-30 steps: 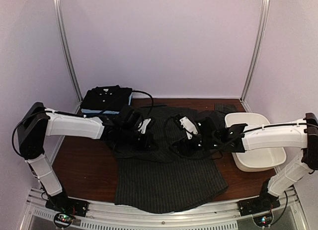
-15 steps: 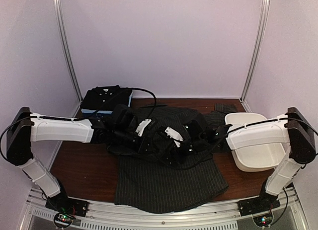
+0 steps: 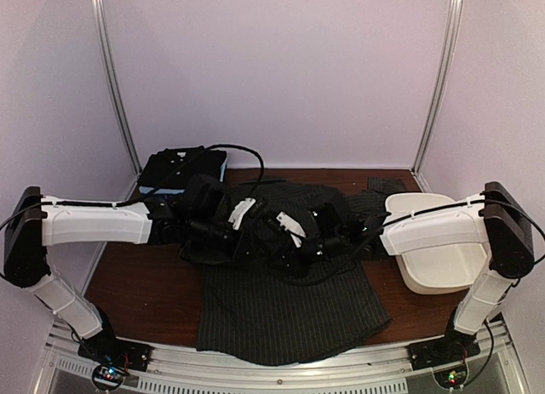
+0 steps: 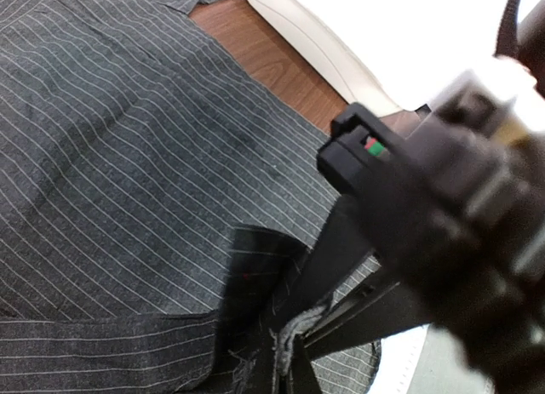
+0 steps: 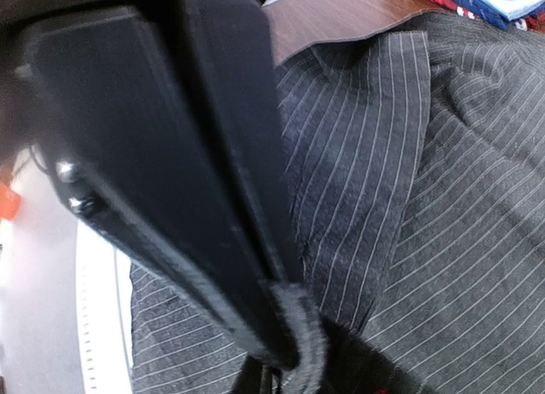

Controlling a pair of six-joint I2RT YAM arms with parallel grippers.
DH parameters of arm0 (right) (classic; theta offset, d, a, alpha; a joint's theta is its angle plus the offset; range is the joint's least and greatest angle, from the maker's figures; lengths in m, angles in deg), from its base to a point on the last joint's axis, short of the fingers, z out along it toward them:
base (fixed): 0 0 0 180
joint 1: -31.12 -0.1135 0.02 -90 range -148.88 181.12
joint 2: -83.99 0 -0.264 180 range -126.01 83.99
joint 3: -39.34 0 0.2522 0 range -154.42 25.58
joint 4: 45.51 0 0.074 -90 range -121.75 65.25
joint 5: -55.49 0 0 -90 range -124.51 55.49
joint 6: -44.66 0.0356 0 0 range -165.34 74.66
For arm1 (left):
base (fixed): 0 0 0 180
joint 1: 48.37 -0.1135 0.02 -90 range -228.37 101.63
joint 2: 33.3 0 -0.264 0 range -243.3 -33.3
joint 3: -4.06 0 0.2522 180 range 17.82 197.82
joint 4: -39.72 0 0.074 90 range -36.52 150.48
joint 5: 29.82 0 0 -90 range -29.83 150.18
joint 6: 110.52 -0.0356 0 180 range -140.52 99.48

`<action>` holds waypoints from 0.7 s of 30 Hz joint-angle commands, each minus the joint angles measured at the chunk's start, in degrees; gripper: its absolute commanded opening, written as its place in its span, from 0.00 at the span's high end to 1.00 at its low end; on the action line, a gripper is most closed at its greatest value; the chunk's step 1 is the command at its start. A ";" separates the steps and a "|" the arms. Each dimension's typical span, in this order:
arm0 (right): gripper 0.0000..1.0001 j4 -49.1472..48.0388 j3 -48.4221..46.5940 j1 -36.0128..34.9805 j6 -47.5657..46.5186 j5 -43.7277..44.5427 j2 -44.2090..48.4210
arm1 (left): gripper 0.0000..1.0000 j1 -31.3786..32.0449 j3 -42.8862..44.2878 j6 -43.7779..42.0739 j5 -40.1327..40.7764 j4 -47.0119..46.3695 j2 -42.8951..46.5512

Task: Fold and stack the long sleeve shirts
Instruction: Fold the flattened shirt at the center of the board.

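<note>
Two arms reach in from either side in the top view, and their claws meet over the upper middle of a charcoal pinstriped shirt [image 3: 281,317]. It lies spread on the brown tabletop [image 3: 136,279], hem toward the arm bases, its top half rumpled under the arms. The left claw [image 3: 258,239] and right claw [image 3: 294,242] sit just beside each other, low on the cloth. A stack [image 3: 181,168] of folded shirts, black over light blue, rests at the back left corner. A white tub [image 3: 447,271] sits at the right, just beside the shirt.

From the left wrist, the left claw is pinched tight on a raised fold of the shirt, with a frayed edge showing at its tips. The right arm's black body crowds the right side.

From the right wrist, the right claw's fingers lie almost together, with a bunched cloth edge at their tips. It looks like a narrow pinch on the shirt.

Judging by its creases, the shirt is thin, light and limp. It should sag and slide rather than hold a shape, and little could break. Seams, cuffs or a folded edge likely give the surest hold, with the claws well apart so the cloth hangs flat.
</note>
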 commanded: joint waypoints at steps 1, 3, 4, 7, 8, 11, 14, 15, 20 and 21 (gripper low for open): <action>1.00 -1.51 -2.57 -0.53 3.92 3.66 0.14 | 0.95 -0.26 0.41 3.07 6.68 0.92 2.91; 1.00 0.08 -3.88 -0.54 5.21 5.08 0.69 | 0.90 -0.42 1.28 5.23 10.82 2.51 4.60; 1.00 0.72 -4.63 -0.63 5.85 6.01 1.16 | 0.81 -0.47 1.77 6.79 13.81 3.62 5.74; 1.00 3.10 -8.51 -0.52 8.14 9.99 2.45 | 0.57 -0.78 2.62 11.20 20.67 7.50 10.30; 1.00 4.24 -10.04 -0.54 8.64 11.69 2.72 | 0.52 -0.82 2.68 12.87 23.83 8.77 12.09; 1.00 8.20 -16.14 -0.09 9.77 16.87 2.13 | 0.42 -0.91 3.01 17.58 30.83 14.50 17.12; 1.00 10.92 -22.35 0.82 11.12 21.08 0.41 | 0.40 -0.96 2.66 22.72 35.43 21.83 21.17; 1.00 11.75 -24.33 1.30 11.38 22.65 -0.17 | 0.40 -0.97 2.23 24.45 36.26 24.12 22.33; 1.00 15.60 -34.39 5.21 12.91 27.82 -3.99 | 0.41 -0.97 -4.56 33.81 37.09 33.01 27.60; 1.00 16.02 -35.94 6.19 13.12 28.57 -4.66 | 0.41 -0.91 -6.48 35.15 36.53 33.43 28.66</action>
